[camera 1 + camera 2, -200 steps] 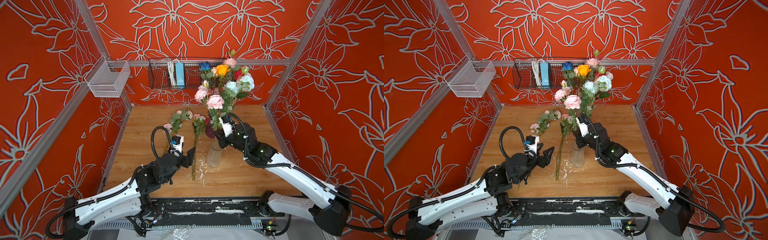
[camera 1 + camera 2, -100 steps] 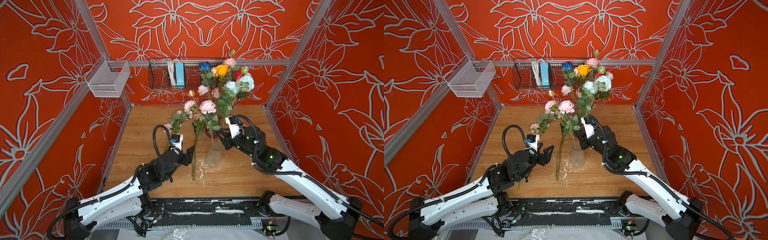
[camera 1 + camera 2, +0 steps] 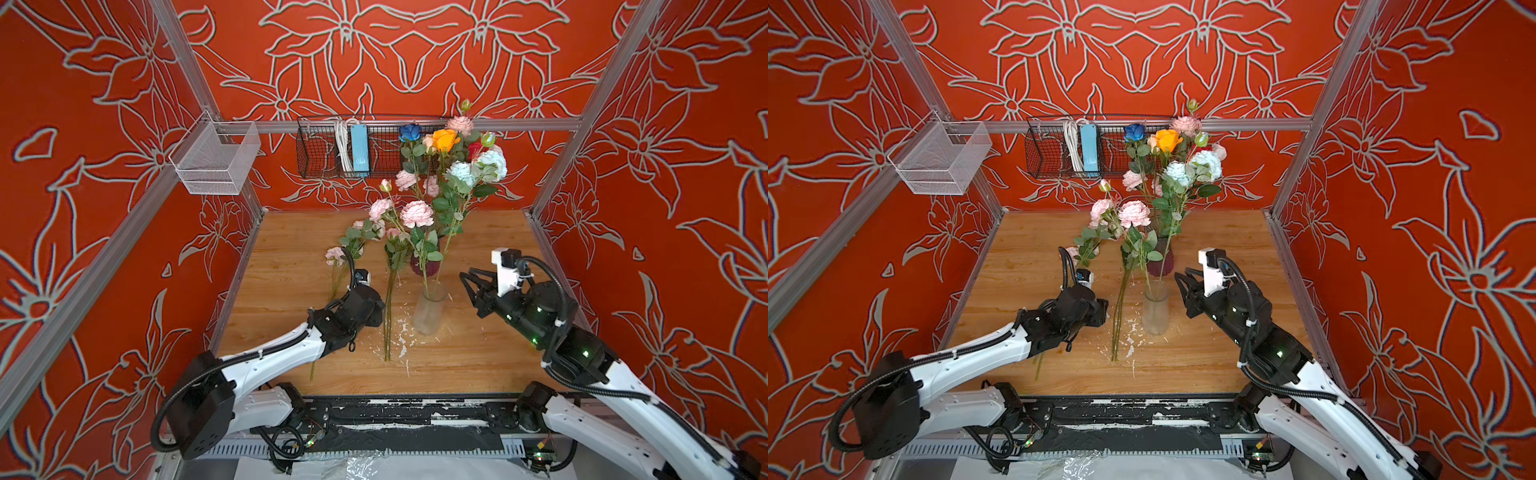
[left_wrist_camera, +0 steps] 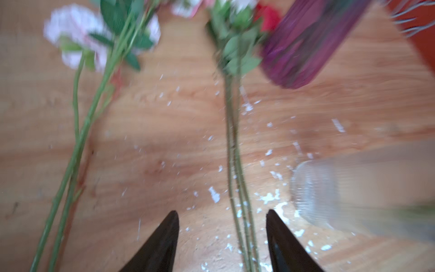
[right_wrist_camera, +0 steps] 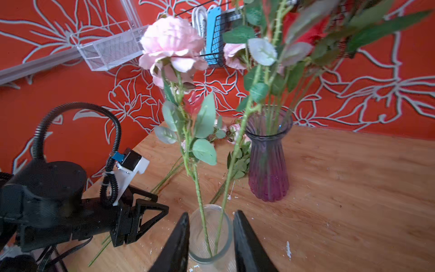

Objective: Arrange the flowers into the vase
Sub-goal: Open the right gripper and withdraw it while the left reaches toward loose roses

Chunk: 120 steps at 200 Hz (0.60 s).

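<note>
A clear glass vase (image 3: 430, 309) (image 3: 1156, 309) (image 5: 209, 235) holds two pink flowers (image 3: 417, 214) (image 5: 171, 44) upright. My right gripper (image 3: 465, 276) (image 3: 1179, 276) (image 5: 211, 214) hangs open just right of it, touching nothing. Three flower stems (image 3: 388, 316) (image 4: 231, 141) lie on the wood left of the vase. My left gripper (image 3: 1102, 309) (image 4: 222, 213) is open low over them, with the stems between its fingers near one finger and not gripped. More pink flowers (image 3: 345, 257) (image 4: 77, 141) lie further left.
A purple vase (image 3: 426, 264) (image 5: 268, 164) with a mixed bouquet (image 3: 449, 158) stands behind the clear one. A black wire basket (image 3: 328, 153) and a white mesh basket (image 3: 216, 162) hang on the walls. White flecks (image 3: 401, 332) litter the table (image 3: 478, 365).
My right gripper has let go of a pink flower stem, now standing in the clear vase, and drawn back to the right. My left gripper has moved towards the stems on the table.
</note>
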Available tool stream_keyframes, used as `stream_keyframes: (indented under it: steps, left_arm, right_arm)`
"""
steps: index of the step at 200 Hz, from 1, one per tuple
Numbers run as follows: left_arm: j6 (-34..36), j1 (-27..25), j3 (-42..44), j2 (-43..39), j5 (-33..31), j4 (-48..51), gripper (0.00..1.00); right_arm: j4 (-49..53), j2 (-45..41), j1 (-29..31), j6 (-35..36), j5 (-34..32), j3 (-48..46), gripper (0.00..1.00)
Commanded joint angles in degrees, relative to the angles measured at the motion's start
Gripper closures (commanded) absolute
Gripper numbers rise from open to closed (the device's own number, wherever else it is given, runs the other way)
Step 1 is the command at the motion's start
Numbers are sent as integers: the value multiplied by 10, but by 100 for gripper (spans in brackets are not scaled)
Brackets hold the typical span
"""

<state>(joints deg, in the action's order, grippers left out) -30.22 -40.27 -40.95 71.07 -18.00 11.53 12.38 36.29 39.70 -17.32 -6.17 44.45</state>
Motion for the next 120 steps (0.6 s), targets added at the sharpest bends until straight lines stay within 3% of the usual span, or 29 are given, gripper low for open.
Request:
stream_keyframes:
  steps: [1, 27, 59, 120]
  left_arm:
    - [-63, 60, -57, 26, -6, 108, 41]
    - [-100, 147, -81, 45, -22, 185, 38]
    - [-105, 225, -47, 35, 46, 168, 35]
    - [-79, 271, 17, 50, 132, 85, 35]
  right_arm:
    - [49, -45, -2, -57, -95, -44, 67]
    - [77, -78, -2, -94, -120, -92, 66]
    - [84, -91, -2, -114, -111, -120, 62]
    - [79, -87, -2, -111, -115, -137, 61]
